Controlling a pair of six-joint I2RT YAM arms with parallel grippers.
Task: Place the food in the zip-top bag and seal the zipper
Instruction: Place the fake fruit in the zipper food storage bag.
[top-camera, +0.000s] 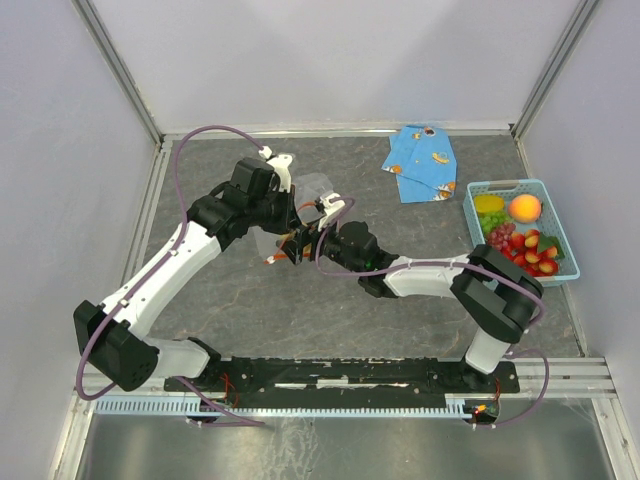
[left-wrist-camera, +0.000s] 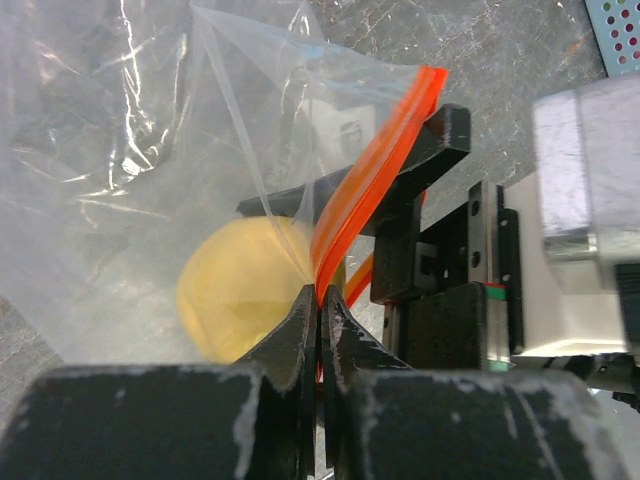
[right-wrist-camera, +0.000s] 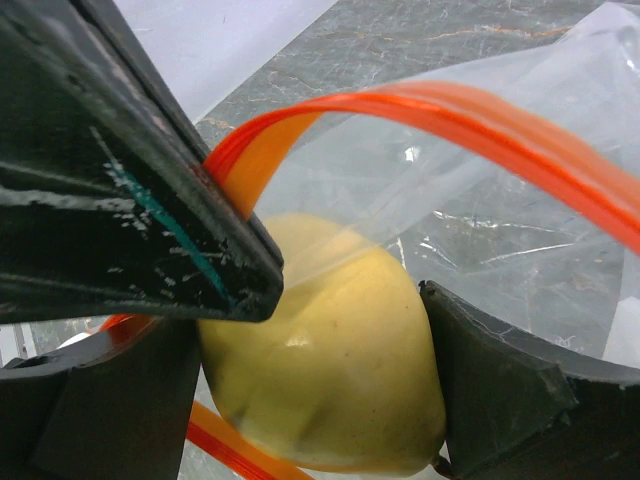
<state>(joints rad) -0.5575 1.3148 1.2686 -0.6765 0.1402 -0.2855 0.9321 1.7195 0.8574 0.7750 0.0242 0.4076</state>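
The clear zip-top bag is held up off the table at centre left. My left gripper is shut on its orange-red zipper strip, pinched at the fingertips. My right gripper is shut on the pale yellow apple and holds it in the bag's open mouth, with the zipper looping around it. The apple also shows through the plastic in the left wrist view. The peach, lemon, grapes and strawberries lie in the basket.
The light-blue slotted basket stands at the right edge of the table. A folded blue patterned cloth lies at the back right. Grey walls enclose the left, back and right sides.
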